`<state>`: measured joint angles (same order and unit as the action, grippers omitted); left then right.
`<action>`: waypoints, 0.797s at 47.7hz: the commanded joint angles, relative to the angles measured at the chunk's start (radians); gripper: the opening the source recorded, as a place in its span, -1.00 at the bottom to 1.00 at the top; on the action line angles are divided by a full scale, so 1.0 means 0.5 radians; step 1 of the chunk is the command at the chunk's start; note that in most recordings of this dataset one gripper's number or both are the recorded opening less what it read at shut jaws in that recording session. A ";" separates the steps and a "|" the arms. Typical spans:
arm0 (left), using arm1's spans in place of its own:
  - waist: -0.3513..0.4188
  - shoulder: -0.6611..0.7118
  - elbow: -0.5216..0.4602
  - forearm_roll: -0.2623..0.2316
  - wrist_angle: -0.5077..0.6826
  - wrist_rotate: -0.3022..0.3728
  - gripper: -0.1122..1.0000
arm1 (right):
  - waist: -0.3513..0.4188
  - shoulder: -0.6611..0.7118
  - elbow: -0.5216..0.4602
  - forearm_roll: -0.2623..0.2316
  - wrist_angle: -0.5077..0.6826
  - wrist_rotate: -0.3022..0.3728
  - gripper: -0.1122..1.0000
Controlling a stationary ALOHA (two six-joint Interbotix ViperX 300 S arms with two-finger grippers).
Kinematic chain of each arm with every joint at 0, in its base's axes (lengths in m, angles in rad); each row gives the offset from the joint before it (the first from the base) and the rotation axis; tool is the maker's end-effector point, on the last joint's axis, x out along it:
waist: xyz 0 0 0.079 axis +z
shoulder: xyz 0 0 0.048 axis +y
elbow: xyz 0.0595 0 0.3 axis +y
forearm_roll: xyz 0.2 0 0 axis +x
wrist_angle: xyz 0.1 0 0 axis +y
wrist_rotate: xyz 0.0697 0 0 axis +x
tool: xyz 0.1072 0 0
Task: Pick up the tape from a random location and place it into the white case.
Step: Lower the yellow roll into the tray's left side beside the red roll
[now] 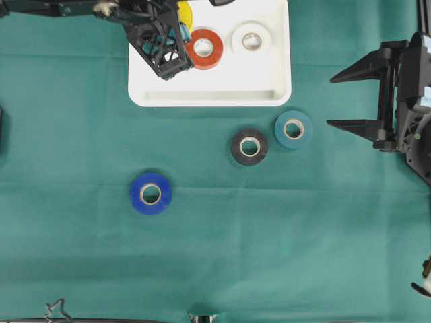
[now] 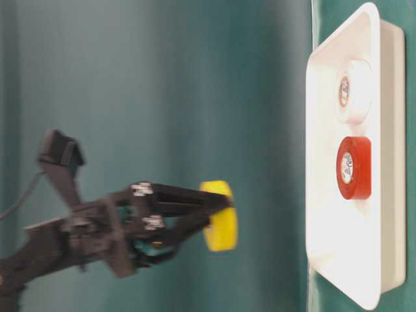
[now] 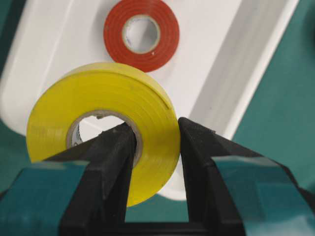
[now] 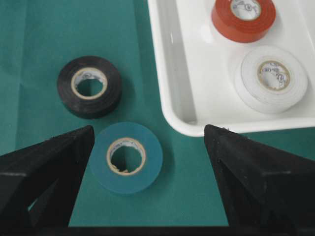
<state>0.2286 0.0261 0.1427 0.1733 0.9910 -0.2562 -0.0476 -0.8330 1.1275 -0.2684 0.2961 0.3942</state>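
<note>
Left wrist view: your left hand (image 3: 155, 147) is clamped through the yellow tape (image 3: 103, 123), one finger inside its core, above the white case (image 3: 256, 64), ready for release; right hand (image 1: 357, 101) idles apart.

A large shallow white rectangular plastic case (image 1: 210, 97) has a red tape roll (image 1: 205, 48) and a white tape roll (image 1: 251, 41) lying along its far side; its near half is bare. The left gripper (image 3: 153, 142), clamped on a yellow tape roll (image 3: 106, 128), hangs above the case's left part. On the green cloth (image 1: 303, 235), black (image 1: 249, 146), teal (image 1: 293, 129) and blue (image 1: 150, 194) tape rolls lie near the case, with wide bare cloth around them.
</note>
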 commanded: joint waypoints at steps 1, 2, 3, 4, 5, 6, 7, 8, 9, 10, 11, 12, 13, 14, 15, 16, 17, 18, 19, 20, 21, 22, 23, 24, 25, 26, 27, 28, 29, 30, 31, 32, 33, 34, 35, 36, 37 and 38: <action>0.012 0.000 0.037 0.006 -0.110 0.003 -0.37 | -0.003 0.006 -0.052 -0.006 -0.006 -0.003 0.80; 0.015 0.009 0.055 0.006 -0.132 0.003 -0.37 | -0.003 0.006 -0.052 -0.006 -0.006 -0.003 0.80; 0.015 0.021 0.074 0.006 -0.156 0.003 -0.37 | -0.003 0.006 -0.052 -0.006 -0.006 0.000 0.80; 0.021 0.034 0.089 0.006 -0.178 0.003 -0.37 | -0.003 0.006 -0.052 -0.006 -0.006 -0.003 0.80; 0.025 0.052 0.104 0.006 -0.202 0.000 -0.37 | -0.003 0.006 -0.052 -0.006 -0.006 0.000 0.80; 0.028 0.067 0.120 0.006 -0.221 0.000 -0.37 | -0.003 0.006 -0.052 -0.006 -0.006 0.000 0.80; 0.037 0.089 0.138 0.003 -0.249 0.000 -0.37 | -0.003 0.006 -0.055 -0.006 -0.006 -0.003 0.80; 0.043 0.104 0.150 0.003 -0.264 0.000 -0.37 | -0.003 0.009 -0.052 -0.006 -0.006 0.000 0.80; 0.049 0.120 0.163 0.003 -0.279 0.000 -0.37 | -0.003 0.009 -0.052 -0.006 -0.006 -0.003 0.80; 0.055 0.132 0.175 0.003 -0.291 0.000 -0.37 | -0.003 0.009 -0.052 -0.006 -0.006 -0.003 0.80; 0.061 0.147 0.187 0.003 -0.310 -0.003 -0.37 | -0.003 0.009 -0.052 -0.006 -0.006 -0.003 0.80; 0.071 0.160 0.196 0.003 -0.322 -0.003 -0.37 | -0.003 0.006 -0.052 -0.006 -0.006 0.000 0.80; 0.077 0.172 0.206 0.003 -0.337 -0.006 -0.37 | -0.003 0.009 -0.052 -0.006 -0.006 0.000 0.80; 0.083 0.181 0.218 0.003 -0.353 -0.009 -0.37 | -0.003 0.009 -0.052 -0.006 -0.006 0.000 0.80; 0.089 0.190 0.227 0.003 -0.371 -0.009 -0.37 | -0.003 0.012 -0.052 -0.006 -0.006 0.000 0.80; 0.095 0.199 0.239 0.003 -0.390 -0.012 -0.37 | -0.003 0.012 -0.052 -0.006 -0.006 0.000 0.80; 0.098 0.212 0.249 0.003 -0.411 -0.012 -0.37 | -0.003 0.012 -0.052 -0.006 -0.006 0.000 0.80; 0.104 0.218 0.261 0.003 -0.430 -0.012 -0.37 | -0.003 0.015 -0.052 -0.006 -0.006 0.000 0.80; 0.107 0.227 0.270 0.003 -0.448 -0.012 -0.37 | -0.003 0.015 -0.052 -0.006 -0.006 0.000 0.80; 0.110 0.233 0.279 0.003 -0.466 -0.012 -0.37 | -0.003 0.015 -0.052 -0.006 -0.006 0.000 0.80; 0.120 0.245 0.295 0.000 -0.491 -0.012 -0.37 | -0.003 0.015 -0.052 -0.006 -0.006 0.000 0.80; 0.120 0.249 0.304 0.003 -0.503 -0.009 -0.37 | -0.003 0.018 -0.052 -0.006 -0.006 0.000 0.80; 0.126 0.249 0.313 0.000 -0.515 -0.009 -0.37 | -0.003 0.021 -0.052 -0.006 -0.006 0.000 0.80; 0.126 0.252 0.322 0.000 -0.525 -0.009 -0.37 | -0.003 0.021 -0.052 -0.006 -0.006 0.000 0.80; 0.129 0.252 0.331 0.000 -0.537 -0.009 -0.37 | -0.003 0.025 -0.052 -0.006 -0.006 0.000 0.80; 0.132 0.252 0.341 0.000 -0.543 -0.009 -0.37 | -0.003 0.025 -0.052 -0.006 -0.009 0.000 0.80; 0.135 0.252 0.347 0.000 -0.555 -0.009 -0.37 | -0.003 0.025 -0.052 -0.006 -0.009 0.000 0.80; 0.135 0.252 0.353 0.000 -0.561 -0.009 -0.37 | -0.003 0.028 -0.052 -0.006 -0.009 0.000 0.80; 0.138 0.252 0.356 0.000 -0.568 -0.006 -0.37 | -0.003 0.028 -0.052 -0.006 -0.009 0.000 0.80; 0.138 0.252 0.359 0.000 -0.574 -0.006 -0.37 | -0.003 0.028 -0.052 -0.006 -0.012 0.000 0.80; 0.138 0.249 0.362 0.000 -0.577 0.000 -0.37 | -0.003 0.028 -0.052 -0.006 -0.012 0.000 0.80; 0.138 0.252 0.362 0.000 -0.577 0.000 -0.37 | -0.003 0.028 -0.052 -0.006 -0.012 0.000 0.80; 0.138 0.252 0.362 0.000 -0.580 0.003 -0.37 | -0.003 0.025 -0.052 -0.006 -0.012 0.000 0.80; 0.138 0.252 0.362 0.000 -0.580 0.006 -0.37 | -0.003 0.028 -0.052 -0.006 -0.012 0.000 0.80; 0.138 0.252 0.362 0.000 -0.580 0.006 -0.37 | -0.003 0.025 -0.055 -0.006 -0.012 0.000 0.80; 0.138 0.252 0.362 0.000 -0.580 0.006 -0.37 | -0.003 0.028 -0.052 -0.006 -0.012 0.000 0.80; 0.138 0.252 0.362 0.000 -0.580 0.009 -0.37 | -0.003 0.028 -0.052 -0.006 -0.012 0.000 0.80; 0.138 0.252 0.362 0.000 -0.580 0.009 -0.37 | -0.003 0.028 -0.055 -0.006 -0.012 0.000 0.80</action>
<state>0.2945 0.1718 0.3344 0.1718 0.7072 -0.2546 -0.0476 -0.8237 1.1275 -0.2700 0.2961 0.3942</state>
